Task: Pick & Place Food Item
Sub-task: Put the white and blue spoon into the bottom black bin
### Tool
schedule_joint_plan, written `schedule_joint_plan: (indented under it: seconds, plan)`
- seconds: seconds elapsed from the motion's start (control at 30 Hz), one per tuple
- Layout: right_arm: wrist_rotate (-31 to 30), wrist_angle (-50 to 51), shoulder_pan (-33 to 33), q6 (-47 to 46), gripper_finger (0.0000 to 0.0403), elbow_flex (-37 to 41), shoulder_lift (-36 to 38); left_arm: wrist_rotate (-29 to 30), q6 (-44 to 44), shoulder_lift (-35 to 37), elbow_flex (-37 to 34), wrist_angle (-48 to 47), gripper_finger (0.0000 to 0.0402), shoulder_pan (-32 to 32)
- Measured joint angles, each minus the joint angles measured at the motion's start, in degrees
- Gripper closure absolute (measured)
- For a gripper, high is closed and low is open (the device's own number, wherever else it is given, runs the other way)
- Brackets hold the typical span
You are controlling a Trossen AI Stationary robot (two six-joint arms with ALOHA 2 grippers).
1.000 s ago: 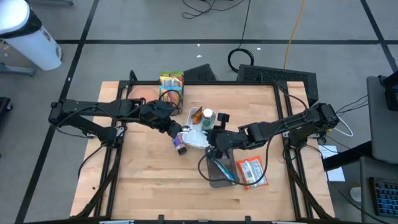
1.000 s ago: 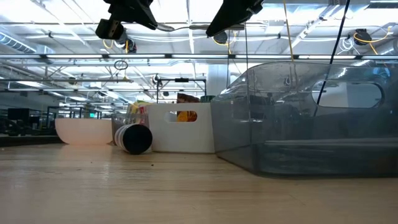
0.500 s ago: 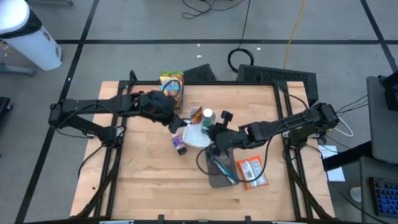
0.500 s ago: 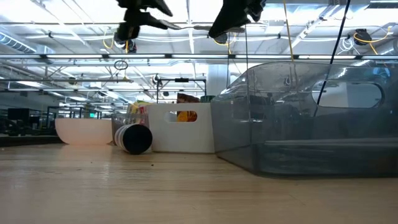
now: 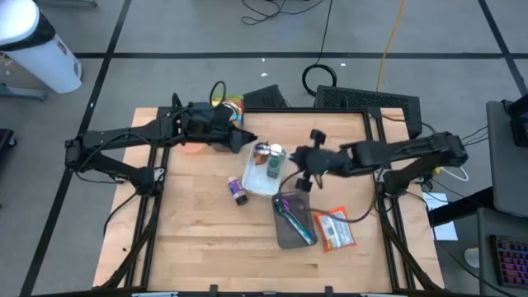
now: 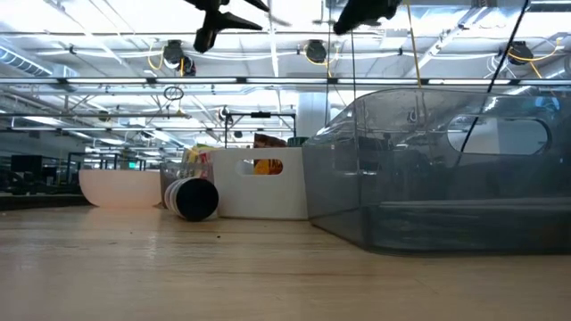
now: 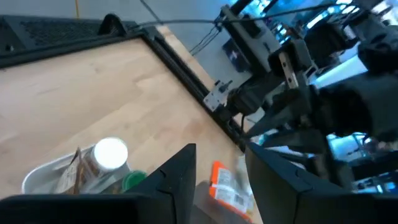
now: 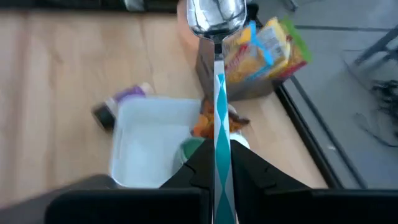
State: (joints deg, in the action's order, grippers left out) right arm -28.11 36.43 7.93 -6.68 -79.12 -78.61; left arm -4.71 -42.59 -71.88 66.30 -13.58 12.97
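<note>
- My right pincer (image 8: 217, 163) is raised above the wooden tabletop (image 5: 190, 239), clenched on a metal spoon with a teal-and-white handle (image 8: 217, 81).
- My left pincer (image 7: 219, 171) hovers with fingers apart, grasping nothing, beside the white rectangular plastic tray (image 5: 257, 183).
- That tray holds food items, among them a white-capped bottle (image 5: 276, 152).
- A small purple-labelled jar (image 5: 238, 194) lies on its side just beside the tray.
- An orange snack packet (image 5: 335, 229) lies beside the clear plastic bin (image 5: 290, 235).

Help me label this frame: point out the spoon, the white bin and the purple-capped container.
spoon (image 8: 217, 18): right wrist view, on the shiny bowl of the spoon.
white bin (image 8: 142, 147): right wrist view, on its bare floor.
purple-capped container (image 5: 238, 193): high view, on its body, lying on the table beside the bin.
</note>
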Motion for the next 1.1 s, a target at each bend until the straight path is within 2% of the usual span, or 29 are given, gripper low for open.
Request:
schedule_joint_plan:
  seconds: [0.13,0.27,0.4,0.53,0.67,0.83,1.0,1.1]
  plan:
    - [4.1,-0.8,-2.5,-3.1,0.0386,0.0,4.9,3.0,-0.2,0.0,0.0,1.2,0.0261,-0.7]
    - [4.2,-2.1,-3.0,-7.9,0.0386,2.4,8.8,4.5,1.7,0.0,0.0,2.7,0.0259,-1.4]
    - [4.2,-6.3,-1.6,-19.4,0.0386,8.0,11.7,-0.6,6.3,1.3,0.0,2.2,0.0257,-0.8]
    - [2.1,-17.8,3.1,-33.8,0.0386,15.8,12.5,-6.9,10.9,4.9,0.0,-1.2,0.0256,0.6]
    - [-4.1,-26.1,10.1,-45.6,0.0386,20.5,9.1,-7.6,17.6,10.0,0.0,-6.6,0.0256,2.0]
    - [-10.9,-25.5,17.4,-58.7,0.0386,19.4,1.3,-7.3,24.3,15.4,0.0,-12.1,0.0256,5.2]
    - [-10.4,-23.4,20.6,-62.3,0.0386,13.6,-6.0,-7.2,25.6,18.9,0.0,-17.3,0.0256,8.1]
    - [-5.8,-16.9,21.1,-62.8,0.0386,7.9,-8.9,-7.2,25.7,19.2,0.0,-19.2,0.0256,8.7]
